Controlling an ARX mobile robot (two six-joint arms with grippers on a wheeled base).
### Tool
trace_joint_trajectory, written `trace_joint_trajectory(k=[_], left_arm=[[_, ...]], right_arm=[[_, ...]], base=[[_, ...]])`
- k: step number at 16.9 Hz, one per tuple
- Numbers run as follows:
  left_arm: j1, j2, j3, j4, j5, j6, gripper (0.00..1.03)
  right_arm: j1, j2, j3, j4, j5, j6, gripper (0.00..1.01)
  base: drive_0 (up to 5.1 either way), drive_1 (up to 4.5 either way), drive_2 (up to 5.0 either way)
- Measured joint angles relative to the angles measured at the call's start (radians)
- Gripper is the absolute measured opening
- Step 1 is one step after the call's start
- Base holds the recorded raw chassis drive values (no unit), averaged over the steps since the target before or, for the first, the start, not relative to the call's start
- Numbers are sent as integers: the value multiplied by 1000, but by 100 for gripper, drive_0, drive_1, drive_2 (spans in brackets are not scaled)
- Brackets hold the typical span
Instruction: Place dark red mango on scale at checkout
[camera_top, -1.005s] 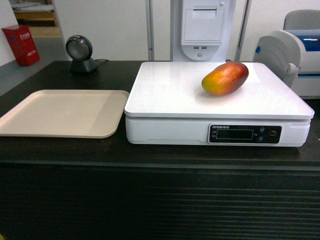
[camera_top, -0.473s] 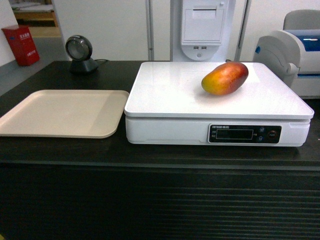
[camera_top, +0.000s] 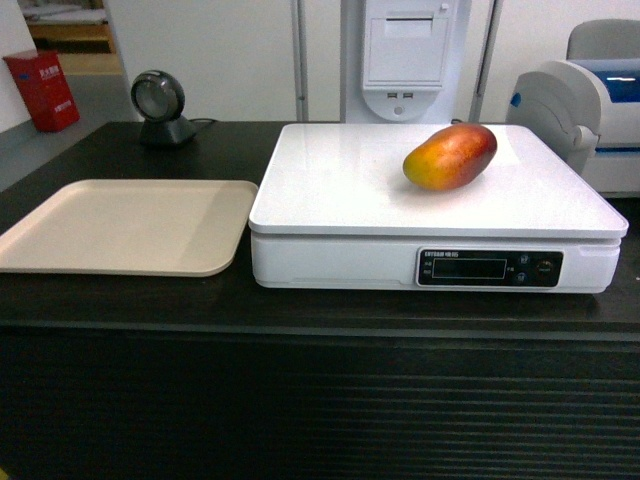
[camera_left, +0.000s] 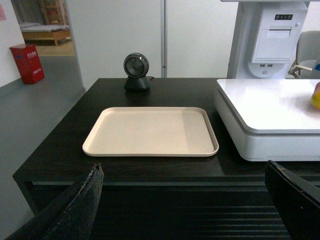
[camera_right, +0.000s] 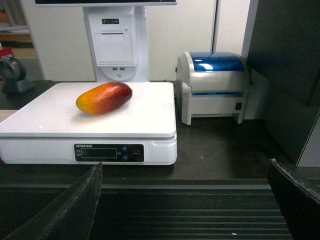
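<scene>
Head view: the dark red mango (camera_top: 451, 156) lies on the platform of the white scale (camera_top: 340, 190), right of centre, red end rearward; no claw appears. A beige tray (camera_top: 125, 225) sits left on the black worktop (camera_top: 130, 300), a barcode scanner (camera_top: 160, 108) behind. Left wrist view: the left claw (camera_left: 185, 200) is spread, fingers (camera_left: 75, 207) low before the tray. Right wrist view: the right claw (camera_right: 185, 200) is spread, well short of the mango; a label printer (camera_right: 214, 85) stands right of the scale.

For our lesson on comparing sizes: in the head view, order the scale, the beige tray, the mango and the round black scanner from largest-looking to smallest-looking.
1. Scale
2. Beige tray
3. Dark red mango
4. Round black scanner, which stands farther back, so its true size against the mango is unsure.
</scene>
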Motion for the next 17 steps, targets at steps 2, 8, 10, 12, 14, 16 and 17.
trace_joint_trajectory(k=[2, 8, 10, 12, 14, 16, 17], left_arm=[[0, 0, 0, 0, 0, 0, 98], [0, 0, 0, 0, 0, 0, 98], [0, 0, 0, 0, 0, 0, 98], [0, 0, 0, 0, 0, 0, 98], [0, 0, 0, 0, 0, 0, 98], [0, 0, 0, 0, 0, 0, 98], [0, 0, 0, 0, 0, 0, 98]], right_arm=[[0, 0, 0, 0, 0, 0, 98], [0, 0, 0, 0, 0, 0, 98], [0, 0, 0, 0, 0, 0, 98], [0, 0, 0, 0, 0, 0, 98], [0, 0, 0, 0, 0, 0, 98], [0, 0, 0, 0, 0, 0, 98], [0, 0, 0, 0, 0, 0, 98]], base=[[0, 0, 0], [0, 0, 0], [0, 0, 0], [0, 0, 0], [0, 0, 0], [0, 0, 0], [0, 0, 0]])
